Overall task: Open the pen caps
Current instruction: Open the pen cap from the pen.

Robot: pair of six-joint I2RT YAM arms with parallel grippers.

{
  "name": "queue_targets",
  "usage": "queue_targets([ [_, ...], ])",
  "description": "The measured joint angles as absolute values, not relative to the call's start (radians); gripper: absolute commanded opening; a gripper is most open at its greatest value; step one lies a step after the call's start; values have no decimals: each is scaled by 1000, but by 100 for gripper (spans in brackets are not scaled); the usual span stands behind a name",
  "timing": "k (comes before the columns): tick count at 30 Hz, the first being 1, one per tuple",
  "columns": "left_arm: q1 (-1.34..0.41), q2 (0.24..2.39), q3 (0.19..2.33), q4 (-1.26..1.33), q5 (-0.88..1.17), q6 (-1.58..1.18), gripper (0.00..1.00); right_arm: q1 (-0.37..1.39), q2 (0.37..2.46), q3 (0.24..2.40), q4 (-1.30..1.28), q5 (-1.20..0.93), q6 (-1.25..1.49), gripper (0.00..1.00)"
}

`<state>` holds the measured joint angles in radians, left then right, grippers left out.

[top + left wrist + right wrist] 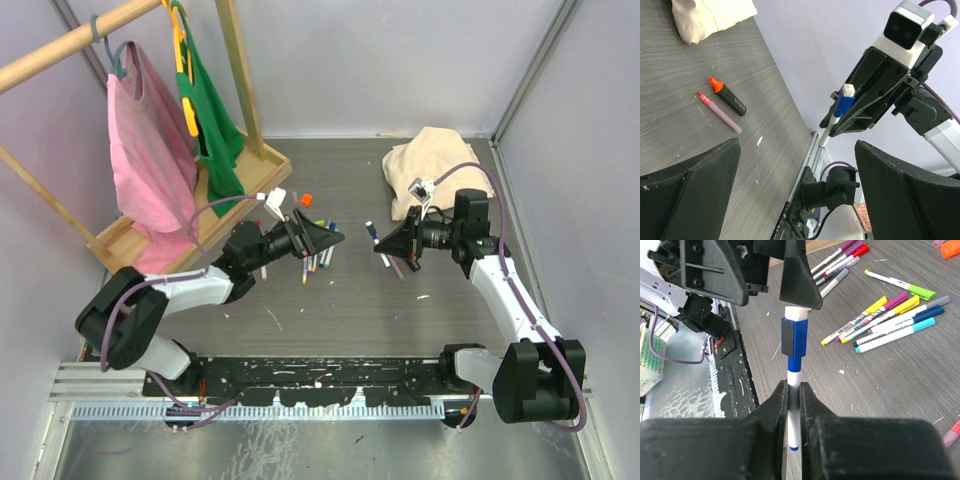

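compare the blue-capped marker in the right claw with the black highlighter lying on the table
The blue-capped marker is clamped in the right claw and held off the table. The black highlighter lies flat on it, untouched. The marker is long and slim, with a white and blue barrel. The highlighter is short and stubby, black with an orange end. Both are pens with one coloured end.
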<state>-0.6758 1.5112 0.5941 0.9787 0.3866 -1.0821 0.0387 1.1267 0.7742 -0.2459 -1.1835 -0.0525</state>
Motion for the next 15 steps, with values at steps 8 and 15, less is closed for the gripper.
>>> queue_targets([
  [8, -734, 1382, 694, 720, 309, -949, 93, 39, 1130, 776, -256, -1179, -57, 1],
  [15, -770, 1471, 772, 698, 268, -980, 70, 39, 1133, 776, -263, -1170, -68, 1],
])
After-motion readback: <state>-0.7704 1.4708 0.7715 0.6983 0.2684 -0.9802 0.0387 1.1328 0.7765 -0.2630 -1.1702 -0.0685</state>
